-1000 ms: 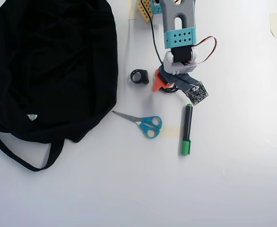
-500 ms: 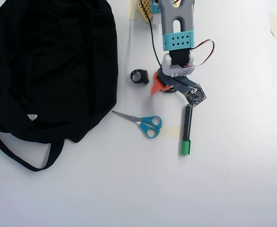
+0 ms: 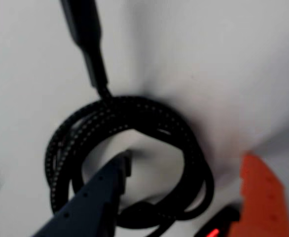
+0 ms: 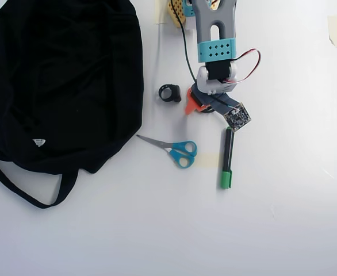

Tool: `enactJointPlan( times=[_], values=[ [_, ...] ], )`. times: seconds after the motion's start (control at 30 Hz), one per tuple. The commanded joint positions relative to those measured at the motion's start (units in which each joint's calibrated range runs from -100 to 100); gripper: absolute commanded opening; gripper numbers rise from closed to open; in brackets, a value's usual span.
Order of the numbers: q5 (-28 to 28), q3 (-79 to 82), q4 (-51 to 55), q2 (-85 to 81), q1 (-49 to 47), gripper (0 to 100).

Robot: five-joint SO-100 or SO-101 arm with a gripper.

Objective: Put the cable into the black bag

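In the wrist view the cable [image 3: 184, 143], a braided black cord in a loose coil, lies flat on the white table, its plug tail [image 3: 85, 39] running to the top edge. My gripper [image 3: 186, 163] is open and low over it. The dark finger [image 3: 97, 192] has its tip inside the coil. The orange finger [image 3: 260, 197] stands outside the coil's right side, apart from the cord. In the overhead view the gripper [image 4: 198, 107] covers almost all of the cable. The black bag [image 4: 65, 75] lies at the left, with its strap [image 4: 25, 192] trailing below it.
A small thick black ring [image 4: 169, 93] sits just left of the gripper in the overhead view. Blue-handled scissors [image 4: 180, 150] and a green-capped marker [image 4: 228, 158] lie below it. Tape scraps [image 4: 335, 29] are stuck to the table at the top right.
The gripper head has settled slightly lower over the cable, and about as much of the orange finger shows from above as before. Bag, ring, scissors and marker have not moved.
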Motion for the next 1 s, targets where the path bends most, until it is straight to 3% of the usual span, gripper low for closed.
enactJointPlan(
  times=[0.0, 0.53, 0.97],
  values=[
    [0.14, -0.49, -0.97, 0.70, -0.14, 18],
    [0.14, -0.49, -0.97, 0.70, -0.29, 3],
    [0.14, -0.49, -0.97, 0.70, 0.01, 2]
  ],
)
